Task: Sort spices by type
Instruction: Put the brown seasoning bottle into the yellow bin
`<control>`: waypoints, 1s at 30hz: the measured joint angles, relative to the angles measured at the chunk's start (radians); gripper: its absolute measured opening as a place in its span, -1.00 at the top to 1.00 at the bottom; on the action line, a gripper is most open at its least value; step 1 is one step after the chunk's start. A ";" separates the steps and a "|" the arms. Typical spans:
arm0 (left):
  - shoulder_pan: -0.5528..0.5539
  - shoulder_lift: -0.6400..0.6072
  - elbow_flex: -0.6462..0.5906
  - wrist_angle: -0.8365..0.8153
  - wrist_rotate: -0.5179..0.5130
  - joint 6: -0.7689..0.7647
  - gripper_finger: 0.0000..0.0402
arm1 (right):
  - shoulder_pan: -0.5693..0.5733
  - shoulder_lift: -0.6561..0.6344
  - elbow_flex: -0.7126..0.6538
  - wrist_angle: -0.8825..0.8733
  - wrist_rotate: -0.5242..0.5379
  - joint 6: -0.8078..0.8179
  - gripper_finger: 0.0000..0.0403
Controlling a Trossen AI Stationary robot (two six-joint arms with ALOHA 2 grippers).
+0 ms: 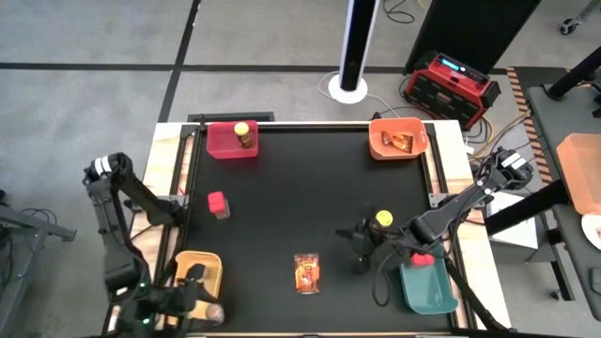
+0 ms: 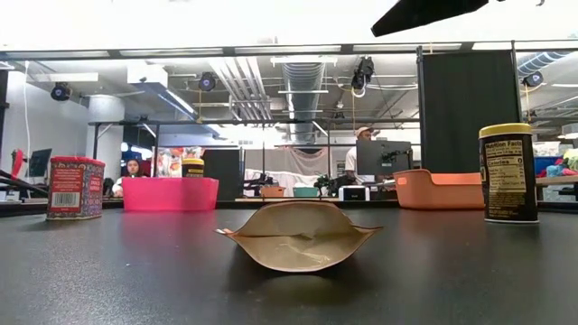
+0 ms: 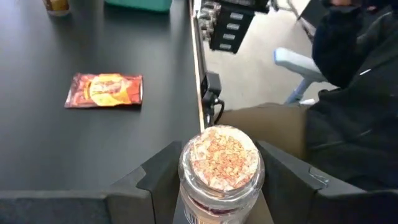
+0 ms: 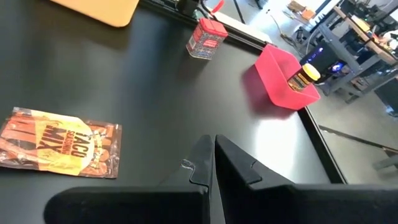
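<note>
My left gripper (image 3: 219, 186) is at the table's near left corner, beside the yellow bin (image 1: 200, 268), shut on a small round jar (image 3: 219, 163) with a speckled brownish top. My right gripper (image 4: 213, 163) is shut and holds nothing; it stands just beside a yellow-lidded jar (image 1: 383, 220) on the table. A taco-mix packet (image 1: 307, 272) lies flat near the front middle. A red tin (image 1: 218, 204) stands at the left. Another yellow-lidded jar (image 1: 244, 134) sits in the pink bin (image 1: 222, 143), a packet (image 1: 396, 143) in the orange bin (image 1: 380, 143), and a red container (image 1: 423, 258) in the teal bin (image 1: 432, 291). My left gripper pinches the small jar between its two fingers, one on each side of the glass wall (image 3: 186, 182) just under the top. The jar sits upright with its top showing. Its base is hidden, so I cannot tell whether it rests on anything.
The table's near edge and a black frame run close by my left gripper (image 1: 199, 299). A seated person in dark clothes (image 3: 354, 106) is just beyond that edge. Open black tabletop lies in the middle between the bins.
</note>
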 joint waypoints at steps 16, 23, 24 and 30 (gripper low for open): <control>-0.066 0.044 0.000 -0.135 -0.031 -0.127 0.13 | -0.047 0.001 -0.003 -0.001 -0.004 -0.067 0.95; -0.108 0.044 0.000 -0.302 -0.031 -0.285 0.13 | -0.058 0.001 -0.005 -0.001 -0.021 -0.068 0.95; -0.118 0.044 0.000 -0.339 -0.030 -0.327 0.13 | -0.059 0.001 -0.006 -0.001 -0.030 -0.068 0.95; -0.153 0.042 0.000 -0.538 -0.091 -0.471 0.13 | -0.060 0.001 -0.014 -0.001 -0.032 -0.067 0.95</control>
